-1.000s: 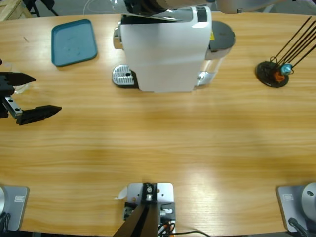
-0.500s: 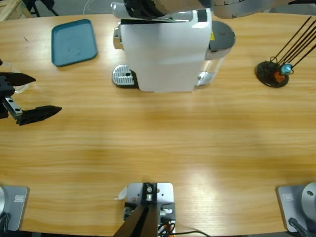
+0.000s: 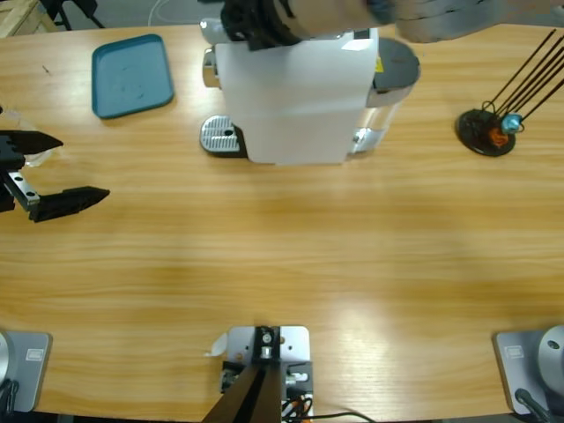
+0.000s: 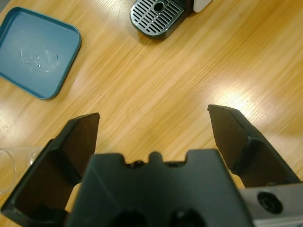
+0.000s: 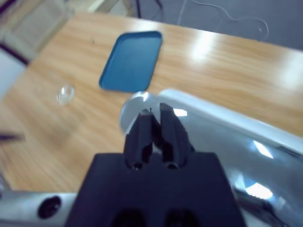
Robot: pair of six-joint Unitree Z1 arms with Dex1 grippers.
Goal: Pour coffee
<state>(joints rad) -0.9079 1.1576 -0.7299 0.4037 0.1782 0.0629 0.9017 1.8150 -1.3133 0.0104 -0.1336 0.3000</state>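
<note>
Black right-gripper fingers (image 5: 152, 124) closed above coffee machine's silver lever (image 5: 137, 105).

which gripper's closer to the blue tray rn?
Left. The left gripper sits open at the table's edge, just below the blue tray. The right gripper is shut over the coffee machine, to the right of the tray.

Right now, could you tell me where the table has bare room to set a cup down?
The broad wood in front of the coffee machine is bare, between the left gripper and the stick holder. Its back edge is crowded, by the blue tray.
</note>
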